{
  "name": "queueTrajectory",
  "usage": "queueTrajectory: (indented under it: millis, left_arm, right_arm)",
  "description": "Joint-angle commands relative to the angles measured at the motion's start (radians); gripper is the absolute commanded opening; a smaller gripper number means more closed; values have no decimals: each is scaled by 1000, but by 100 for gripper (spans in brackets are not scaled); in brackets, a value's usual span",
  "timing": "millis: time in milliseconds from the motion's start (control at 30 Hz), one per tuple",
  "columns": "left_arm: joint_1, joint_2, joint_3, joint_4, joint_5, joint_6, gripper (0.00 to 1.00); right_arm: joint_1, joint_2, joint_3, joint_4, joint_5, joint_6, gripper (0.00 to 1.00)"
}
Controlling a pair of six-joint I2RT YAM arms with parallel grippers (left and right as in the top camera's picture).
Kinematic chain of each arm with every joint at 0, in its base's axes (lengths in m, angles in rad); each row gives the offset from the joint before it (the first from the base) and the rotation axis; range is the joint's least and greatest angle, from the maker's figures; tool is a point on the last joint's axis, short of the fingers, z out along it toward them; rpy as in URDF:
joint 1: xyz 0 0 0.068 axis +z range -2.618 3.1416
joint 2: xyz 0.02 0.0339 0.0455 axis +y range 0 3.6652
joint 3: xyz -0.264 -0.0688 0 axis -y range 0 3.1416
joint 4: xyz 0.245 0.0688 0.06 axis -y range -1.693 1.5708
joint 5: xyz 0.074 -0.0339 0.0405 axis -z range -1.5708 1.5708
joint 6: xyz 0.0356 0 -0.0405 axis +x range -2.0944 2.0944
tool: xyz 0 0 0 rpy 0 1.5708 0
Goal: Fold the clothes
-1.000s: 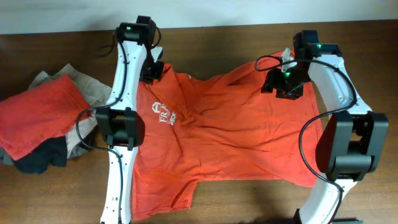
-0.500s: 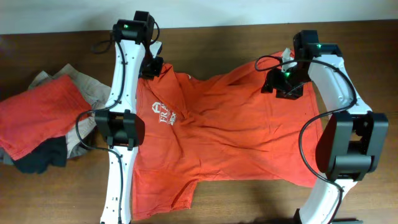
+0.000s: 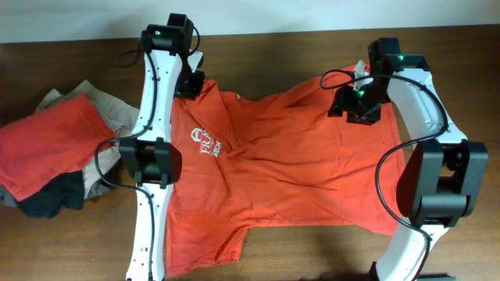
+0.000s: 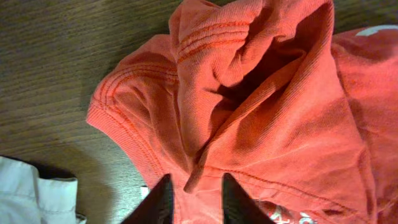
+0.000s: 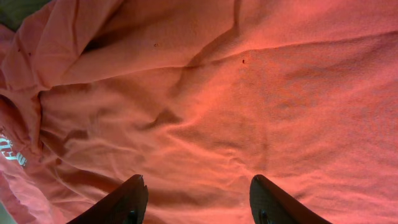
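Observation:
An orange polo shirt (image 3: 289,164) with a white chest logo lies spread and wrinkled on the wooden table (image 3: 281,47). My left gripper (image 3: 191,84) hovers over its upper left corner. In the left wrist view the jaws (image 4: 196,178) are a little apart over the bunched sleeve and collar (image 4: 249,81), with a small fold between the tips. My right gripper (image 3: 359,109) is over the shirt's upper right part. In the right wrist view its jaws (image 5: 198,180) are partly open above flat orange cloth (image 5: 236,93), holding nothing.
A pile of other clothes (image 3: 55,148), red, beige and dark, lies at the table's left edge. A white object (image 4: 34,193) shows at the lower left of the left wrist view. The shirt's lower hem reaches near the front edge.
My left gripper has shifted slightly toward the back of the table, then stopped. The right arm and the shirt have not visibly moved.

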Motion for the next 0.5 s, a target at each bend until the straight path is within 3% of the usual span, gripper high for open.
queueTrajectory:
  millis: [0,67,167,467]
  left_arm:
    - [8,22,2,7,11,-2,25]
    - [8,22,-10,14,19,-1,32]
    - [8,23,-35,25,29,-1,32]
    - [8,23,-43,39,29,-1,18]
  right_arm:
    - [4,11,-5,-3,10,-8,58]
    - [4,11,-5,-3,10,-8,58]
    - [4,11,-5,-4,10,-8,58]
    - [4,11,-5,-4,10,-8,58]
